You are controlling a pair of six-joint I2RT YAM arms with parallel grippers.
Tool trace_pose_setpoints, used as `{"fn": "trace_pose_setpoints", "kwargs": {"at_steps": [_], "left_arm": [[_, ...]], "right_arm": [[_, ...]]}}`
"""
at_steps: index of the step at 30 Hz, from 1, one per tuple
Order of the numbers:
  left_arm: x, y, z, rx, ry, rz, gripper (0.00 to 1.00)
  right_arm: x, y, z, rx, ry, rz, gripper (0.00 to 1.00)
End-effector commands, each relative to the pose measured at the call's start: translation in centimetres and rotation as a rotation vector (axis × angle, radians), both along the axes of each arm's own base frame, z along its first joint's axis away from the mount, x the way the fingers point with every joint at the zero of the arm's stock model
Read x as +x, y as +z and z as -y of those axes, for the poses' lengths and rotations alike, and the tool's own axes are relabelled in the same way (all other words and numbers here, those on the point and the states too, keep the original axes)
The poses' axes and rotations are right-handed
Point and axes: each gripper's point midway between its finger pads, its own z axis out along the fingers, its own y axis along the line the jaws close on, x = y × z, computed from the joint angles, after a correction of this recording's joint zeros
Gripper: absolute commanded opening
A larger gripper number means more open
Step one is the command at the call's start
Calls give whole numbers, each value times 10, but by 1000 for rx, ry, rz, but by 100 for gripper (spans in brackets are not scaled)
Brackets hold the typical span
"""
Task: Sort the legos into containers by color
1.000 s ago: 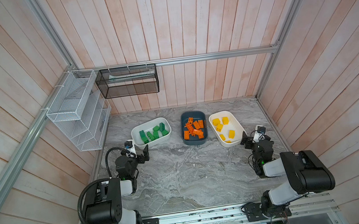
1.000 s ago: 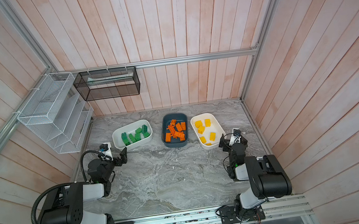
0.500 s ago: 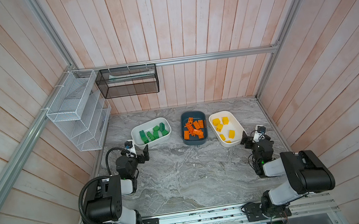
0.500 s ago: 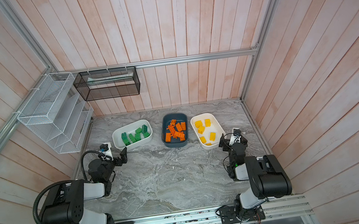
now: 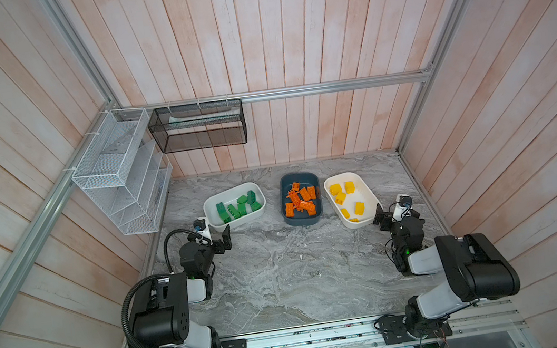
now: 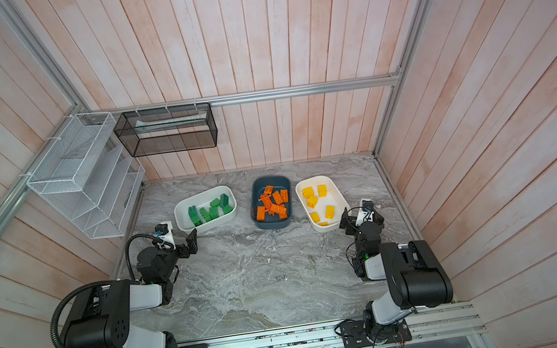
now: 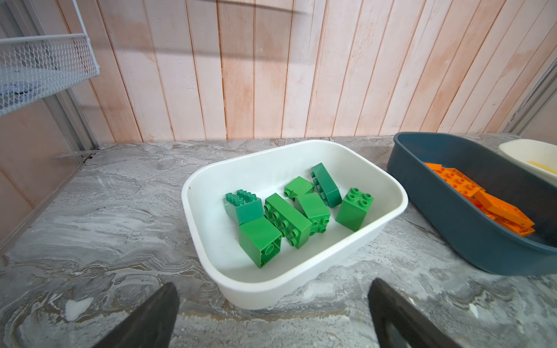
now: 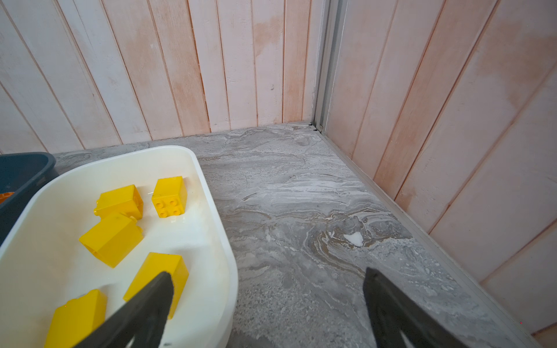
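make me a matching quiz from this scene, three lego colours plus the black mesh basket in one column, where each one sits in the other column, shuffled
Column one
1 green legos
2 orange legos
3 yellow legos
4 black mesh basket

Column two (row ends as seen in both top views)
A dark teal tub, middle of the row
B hung on the back wall
C left-end white tub
D right-end white tub

Pairs: 1-C, 2-A, 3-D, 4-B
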Motion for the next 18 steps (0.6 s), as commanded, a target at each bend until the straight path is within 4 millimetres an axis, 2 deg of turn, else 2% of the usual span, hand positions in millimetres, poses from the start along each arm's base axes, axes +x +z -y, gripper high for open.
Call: {"fn": "trace_pose_setpoints", "kwargs": {"at_steps": [1,18], "left_arm": [[2,18,-2,9,3,42,100],[1,8,-4,8,17,51,100]], "right_arm": [[3,7,3,-8,-11,18,98],[5,6,0,-11,10,13,98]]}}
